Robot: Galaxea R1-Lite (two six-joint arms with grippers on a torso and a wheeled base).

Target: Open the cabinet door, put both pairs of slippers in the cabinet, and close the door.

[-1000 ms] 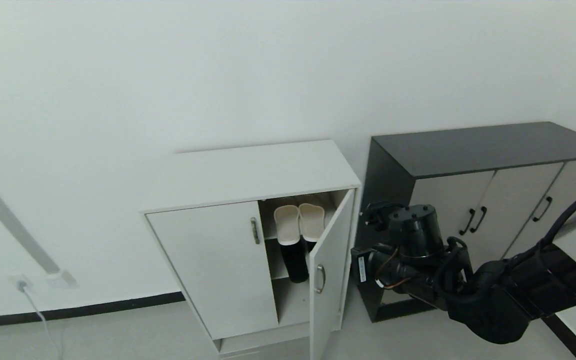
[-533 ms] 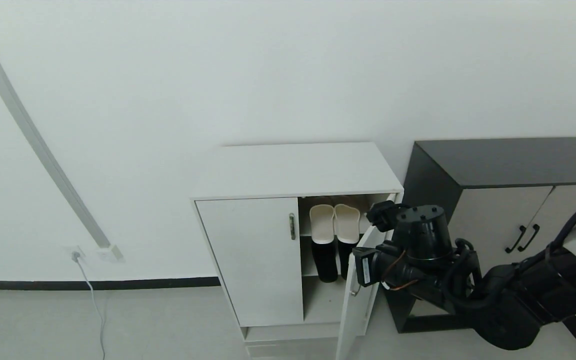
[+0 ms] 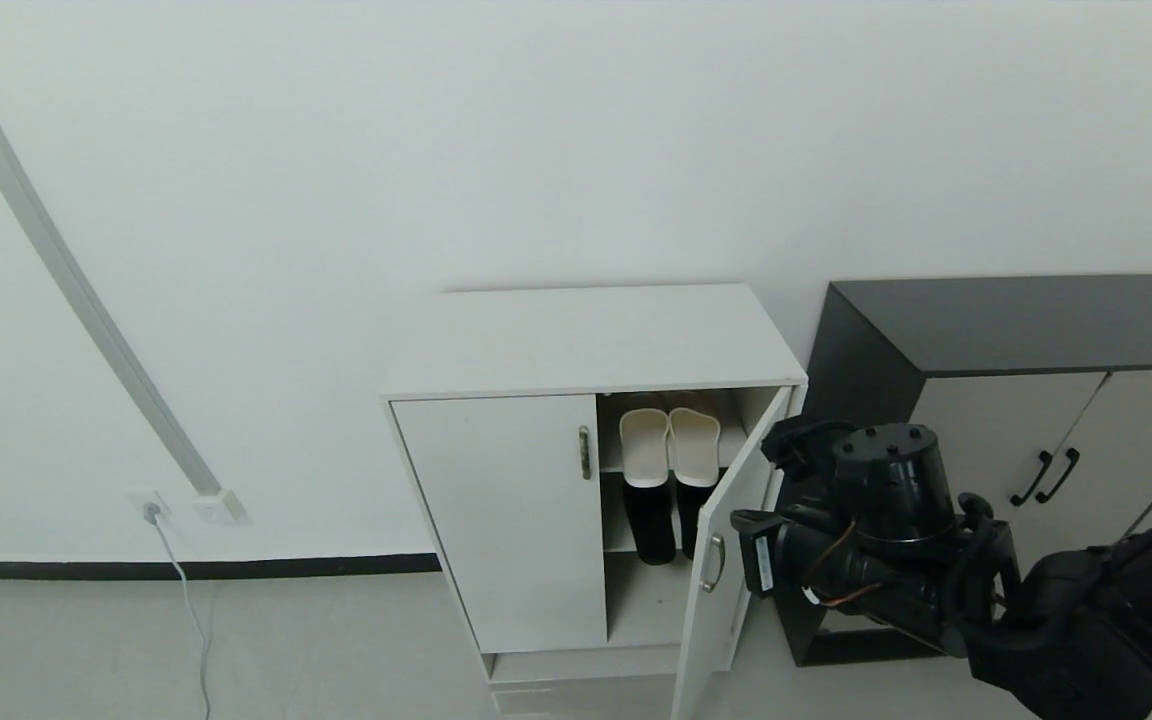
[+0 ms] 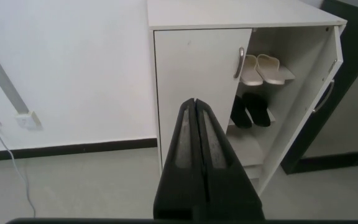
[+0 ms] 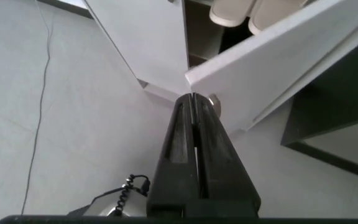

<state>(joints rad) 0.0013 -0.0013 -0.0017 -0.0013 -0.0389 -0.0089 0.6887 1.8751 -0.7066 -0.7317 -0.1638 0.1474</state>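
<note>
Cabinet door (image 5: 278,56), ajar: handle (image 5: 215,103) just beside right gripper (image 5: 193,99) tip. Fingers pressed together, holding nothing.

I've got my right arm (image 3: 1066,620) low on the right side of the head view. The forearm angles across toward the middle and the round black wrist (image 3: 881,480) housing stands up at its end. On the wrist camera, the right gripper (image 5: 194,98) has both fingers (image 5: 180,134) pressed flat together with nothing between them, aimed forward and down. The left gripper (image 4: 195,102) matches it, closed tight and empty, held out in front and pointing ahead.
</note>
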